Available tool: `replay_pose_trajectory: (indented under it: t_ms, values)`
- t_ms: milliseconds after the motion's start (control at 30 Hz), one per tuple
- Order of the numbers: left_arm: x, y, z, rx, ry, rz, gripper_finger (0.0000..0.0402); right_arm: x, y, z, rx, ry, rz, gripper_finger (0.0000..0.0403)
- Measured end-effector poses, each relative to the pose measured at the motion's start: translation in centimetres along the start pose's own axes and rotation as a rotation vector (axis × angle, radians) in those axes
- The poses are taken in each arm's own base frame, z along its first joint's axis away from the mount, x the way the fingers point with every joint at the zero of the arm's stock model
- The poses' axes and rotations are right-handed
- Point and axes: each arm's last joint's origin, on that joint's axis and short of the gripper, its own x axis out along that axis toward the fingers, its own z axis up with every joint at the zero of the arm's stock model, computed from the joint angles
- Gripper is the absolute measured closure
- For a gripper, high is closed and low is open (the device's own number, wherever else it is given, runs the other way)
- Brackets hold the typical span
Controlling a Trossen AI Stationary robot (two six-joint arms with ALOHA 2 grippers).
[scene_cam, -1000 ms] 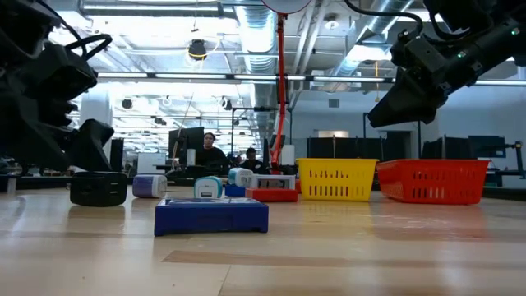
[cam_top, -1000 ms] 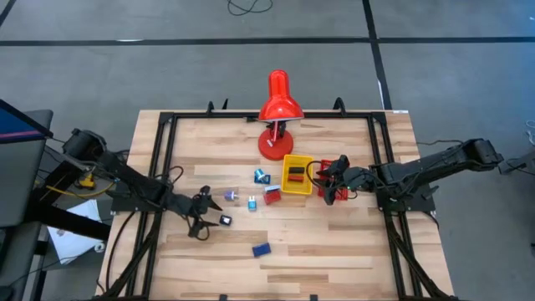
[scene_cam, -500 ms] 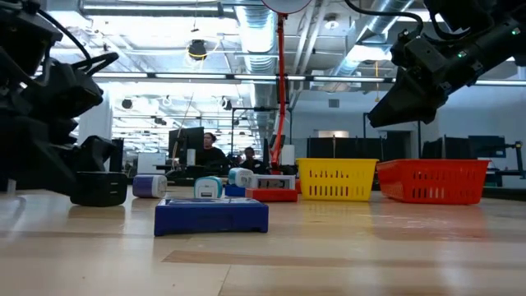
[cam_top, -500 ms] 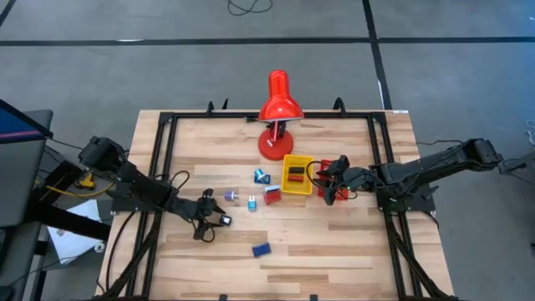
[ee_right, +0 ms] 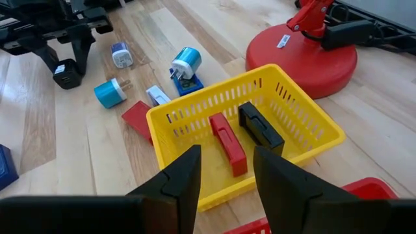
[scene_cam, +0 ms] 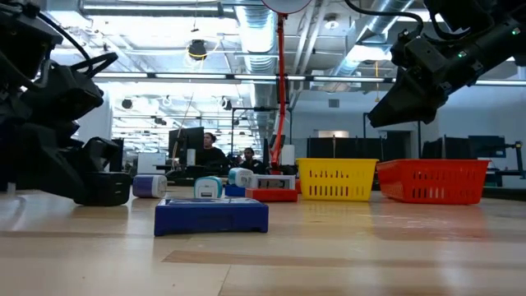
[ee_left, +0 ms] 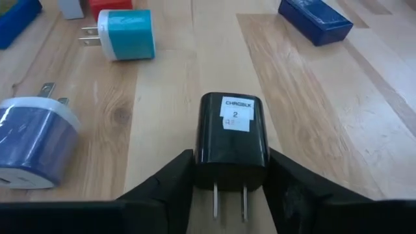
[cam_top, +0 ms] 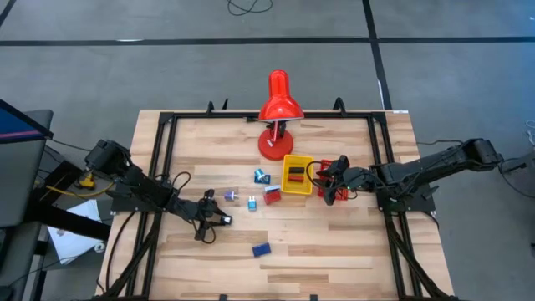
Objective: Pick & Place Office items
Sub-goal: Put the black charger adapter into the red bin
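Since the earlier frame, left gripper [ee_left: 229, 188] has advanced onto the black charger [ee_left: 232, 133]: open fingers flank it, prongs toward the wrist. Right gripper [ee_right: 224, 170] waits open above the red basket.

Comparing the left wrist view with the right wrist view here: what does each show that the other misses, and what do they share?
Only the left wrist view shows the writing on the label on the black charger and its two prongs.

Only the right wrist view shows the yellow tray, a red block and a black block lying inside it, the red lamp base, and the open right end effector hovering above the red basket.

Both show the black charger, the left end effector open with a finger on either side of it, the teal plug and the wooden table.
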Motion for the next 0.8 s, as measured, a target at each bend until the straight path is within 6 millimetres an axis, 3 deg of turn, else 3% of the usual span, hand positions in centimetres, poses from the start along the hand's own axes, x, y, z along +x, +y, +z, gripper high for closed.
replay_pose_trajectory:
  t_ms: [133,267,433,567,667,800]
  values:
    - [0.2,-0.1,0.4,-0.017,-0.027,0.025,0.0257,0.0,0.0,0.0,0.0,0.0,0.0,0.0269]
    - [1.3,-0.2,2.5,-0.082,-0.081,0.041,0.0256,0.0,0.0,0.0,0.0,0.0,0.0,0.0269]
    - [4.1,-1.1,7.2,0.005,0.042,-0.077,0.0256,0.0,0.0,0.0,-0.001,0.0,0.0,0.0269]
    - [5.5,-1.7,11.9,0.133,0.236,-0.02,0.0257,0.0,0.0,0.0,-0.004,0.0,0.0,0.0269]
    - [6.1,-2.1,15.1,0.227,0.287,-0.004,0.0257,0.0,0.1,-0.1,-0.032,0.006,0.007,0.0269]
    - [7.5,-2.5,17.7,0.366,0.35,-0.04,0.0257,-0.1,0.1,-0.4,-0.054,0.037,0.007,0.0269]
